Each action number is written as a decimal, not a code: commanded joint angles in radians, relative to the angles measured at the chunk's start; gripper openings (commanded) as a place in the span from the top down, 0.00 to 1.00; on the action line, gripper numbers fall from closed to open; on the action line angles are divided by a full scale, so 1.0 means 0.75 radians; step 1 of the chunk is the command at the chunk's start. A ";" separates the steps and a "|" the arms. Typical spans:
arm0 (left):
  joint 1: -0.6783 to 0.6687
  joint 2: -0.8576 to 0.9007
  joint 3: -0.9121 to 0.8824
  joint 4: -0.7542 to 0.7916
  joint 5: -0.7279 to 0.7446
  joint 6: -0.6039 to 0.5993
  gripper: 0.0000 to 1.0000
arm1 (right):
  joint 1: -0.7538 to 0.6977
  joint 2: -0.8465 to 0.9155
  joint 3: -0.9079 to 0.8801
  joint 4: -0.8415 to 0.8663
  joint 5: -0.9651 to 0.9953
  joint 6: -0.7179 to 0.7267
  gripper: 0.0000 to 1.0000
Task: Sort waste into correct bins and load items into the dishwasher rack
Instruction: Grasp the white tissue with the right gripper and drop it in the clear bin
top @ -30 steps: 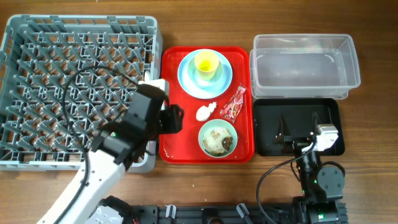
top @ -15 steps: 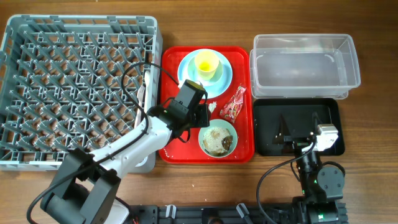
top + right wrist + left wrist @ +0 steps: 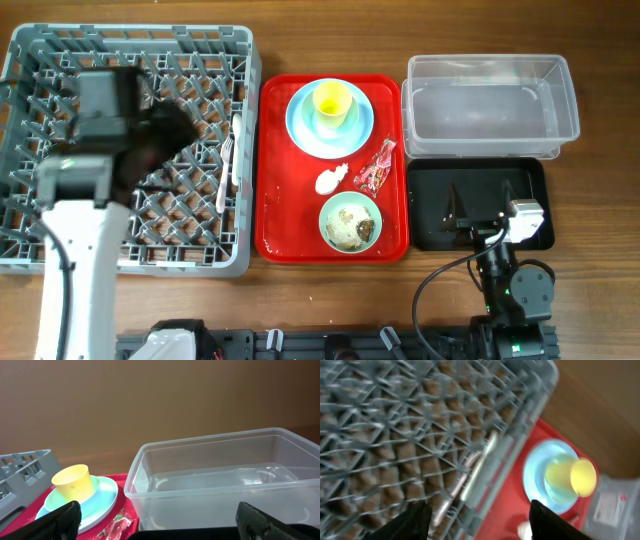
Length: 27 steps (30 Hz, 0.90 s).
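Observation:
The grey dishwasher rack [image 3: 60,215] fills the left. White cutlery [image 3: 235,150] lies along its right edge and also shows in the left wrist view [image 3: 475,472]. My left gripper [image 3: 165,125] hovers over the rack, blurred; it is open and empty [image 3: 480,525]. On the red tray [image 3: 280,215] are the yellow cup [image 3: 333,100] on the blue plate [image 3: 305,130], the white tissue wad [image 3: 330,180], the red wrapper [image 3: 377,166] and the green bowl [image 3: 350,221] with food scraps. My right gripper [image 3: 480,205] is open [image 3: 160,530] over the black tray [image 3: 430,225], facing the clear tub [image 3: 215,480].
The clear tub [image 3: 490,100] stands at the back right, directly behind the black tray. The right wrist view also shows the cup [image 3: 75,482], the plate [image 3: 102,500], the wrapper [image 3: 117,525] and a corner of the rack [image 3: 25,467]. Bare wooden table runs along the front edge.
My left arm reached over the red tray near the tissue, then swung back left over the rack, empty. The tray's contents have not moved. The right arm is still.

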 commanded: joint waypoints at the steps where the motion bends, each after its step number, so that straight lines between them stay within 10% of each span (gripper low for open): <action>1: 0.235 -0.054 0.012 -0.092 0.140 -0.004 0.19 | -0.006 -0.006 -0.002 0.005 -0.138 0.268 0.00; 3: 0.333 -0.053 0.007 -0.188 0.135 -0.002 0.00 | -0.006 -0.005 0.016 0.012 -0.254 0.533 0.00; 6: 0.387 -0.053 0.006 -0.224 0.121 0.011 0.00 | -0.006 0.097 0.225 -0.153 -0.327 0.520 0.00; 15: 0.386 -0.053 0.006 -0.225 0.121 0.011 0.00 | -0.006 1.592 2.163 -1.570 -0.508 0.276 0.00; 18: 0.386 -0.053 0.006 -0.225 0.121 0.011 0.00 | 0.039 1.732 2.174 -1.602 -0.656 0.314 0.48; 27: 0.386 -0.053 0.006 -0.225 0.121 0.011 0.00 | 0.784 2.316 2.135 -1.525 -0.050 0.507 0.41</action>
